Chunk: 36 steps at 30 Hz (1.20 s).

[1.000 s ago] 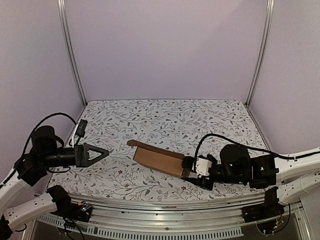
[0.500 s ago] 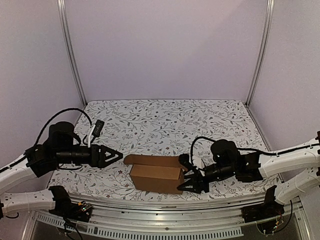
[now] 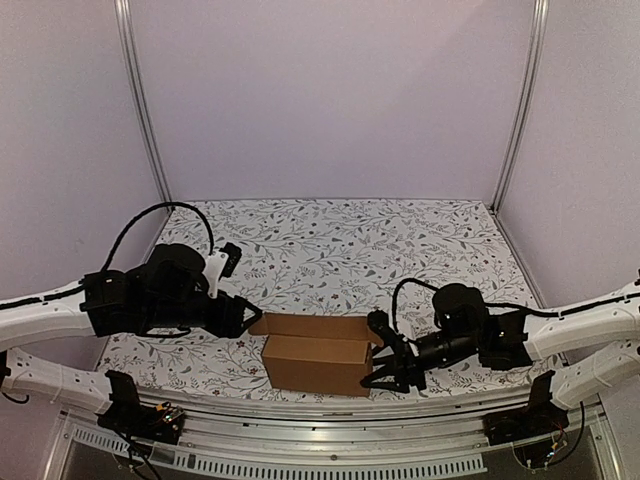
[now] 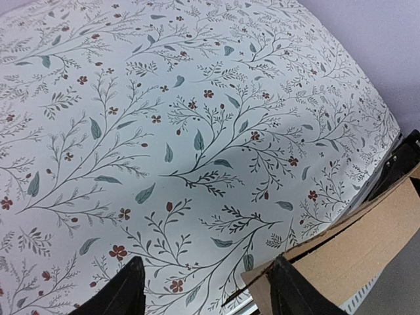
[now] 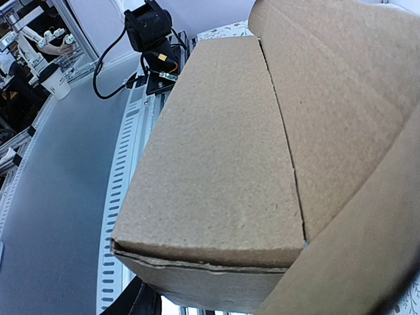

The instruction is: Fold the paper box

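The paper box [image 3: 314, 362] is a brown elongated box lying along the table's front edge, with a long flap [image 3: 312, 326] open behind it. My left gripper [image 3: 249, 320] is open at the box's far left corner. In the left wrist view its right finger [image 4: 296, 294] touches the cardboard edge [image 4: 367, 239], and its left finger [image 4: 126, 290] is over the bare cloth. My right gripper [image 3: 386, 366] holds the box's right end. In the right wrist view the box [image 5: 216, 170] fills the frame. One finger [image 5: 136, 302] shows below it and the other is hidden.
The table carries a white floral cloth [image 3: 340, 240]. A metal rail [image 3: 320, 415] runs along the near edge close under the box. Purple walls and two metal posts close in the back and sides.
The box has turned from slanted to parallel with the front edge. My left arm has swung right up to its left end. My right gripper has stayed at its right end.
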### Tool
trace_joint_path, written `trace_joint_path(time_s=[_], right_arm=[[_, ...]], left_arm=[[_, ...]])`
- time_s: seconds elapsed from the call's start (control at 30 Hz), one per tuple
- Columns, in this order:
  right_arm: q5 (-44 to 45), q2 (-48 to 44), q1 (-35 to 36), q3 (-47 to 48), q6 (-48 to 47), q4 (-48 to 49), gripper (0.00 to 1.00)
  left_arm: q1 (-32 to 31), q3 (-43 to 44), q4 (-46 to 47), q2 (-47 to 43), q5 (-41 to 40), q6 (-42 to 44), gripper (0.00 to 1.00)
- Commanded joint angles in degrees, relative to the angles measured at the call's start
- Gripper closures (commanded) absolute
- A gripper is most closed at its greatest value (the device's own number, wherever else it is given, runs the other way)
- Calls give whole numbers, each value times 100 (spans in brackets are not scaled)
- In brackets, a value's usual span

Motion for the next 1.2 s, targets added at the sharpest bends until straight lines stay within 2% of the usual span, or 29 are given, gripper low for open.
trace_joint_path(time_s=[0.0, 0.23, 0.53, 0.8, 1.17], right_arm=[[-23, -195, -36, -93, 103, 174, 65], [12, -222, -23, -50, 96, 182, 67], [11, -255, -27, -24, 103, 182, 67], [-176, -388, -20, -62, 113, 182, 67], [-172, -479, -20, -68, 183, 256, 67]], left_arm=[[-85, 71, -69, -144, 138, -12, 40], [-83, -142, 149, -432, 912, -259, 51], [-88, -381, 142, -646, 934, -522, 62], [-84, -412, 210, -752, 853, -524, 61], [-86, -530, 671, -832, 1627, -555, 59]])
